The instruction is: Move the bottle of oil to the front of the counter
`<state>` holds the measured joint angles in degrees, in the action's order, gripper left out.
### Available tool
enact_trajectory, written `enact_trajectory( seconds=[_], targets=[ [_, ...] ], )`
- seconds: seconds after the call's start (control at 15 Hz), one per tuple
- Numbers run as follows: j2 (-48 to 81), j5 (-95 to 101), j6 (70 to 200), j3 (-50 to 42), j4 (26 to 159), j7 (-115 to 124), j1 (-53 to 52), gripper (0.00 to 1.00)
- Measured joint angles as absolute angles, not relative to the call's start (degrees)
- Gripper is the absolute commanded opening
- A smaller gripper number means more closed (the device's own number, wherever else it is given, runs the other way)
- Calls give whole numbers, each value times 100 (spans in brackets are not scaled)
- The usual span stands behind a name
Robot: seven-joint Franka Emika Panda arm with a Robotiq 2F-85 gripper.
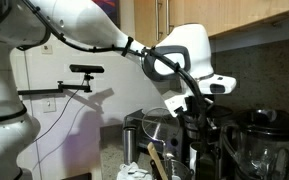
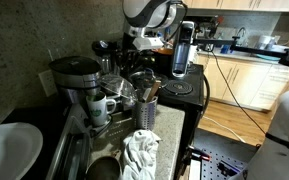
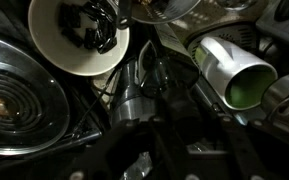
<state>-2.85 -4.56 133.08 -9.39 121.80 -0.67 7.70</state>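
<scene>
Mug: a pale whitish body with a green inside. It shows in the wrist view, in the upper right part, at a slant with the open end nearer the camera. I can also pick it out in an exterior view.
Where it is: down among the crowded kitchenware. It stands upright.
Nearest neighbours: a shiny metal cylinder is to its left in the wrist view. Farther left, at the top, is a white bowl with something black and tangled inside. A round ribbed steel piece fills the left edge.
Fingers: dark, reaching down among the appliances in an exterior view. In the wrist view the bottom of the picture is too dark to read. Whether they are apart, together or gripping anything cannot be told.
Arm: white, coming in from the upper left and bending down over the appliances.
Desk: a narrow pale speckled strip in an exterior view, crowded at the back.
On the desk: a coffee maker with a white mug just beside it, a pot of utensils, and a crumpled white cloth toward the near end.
Farther out: a tall dark jug stands on a black hob.
Appliances by the arm: dark blender jugs and a wooden utensil poking up near the fingers.
</scene>
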Motion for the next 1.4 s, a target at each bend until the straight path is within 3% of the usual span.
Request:
enact_trajectory(
  seconds=[1.4],
  targets=[
    [-1632,-277,10927,-938,10633,97,819,13]
  ],
)
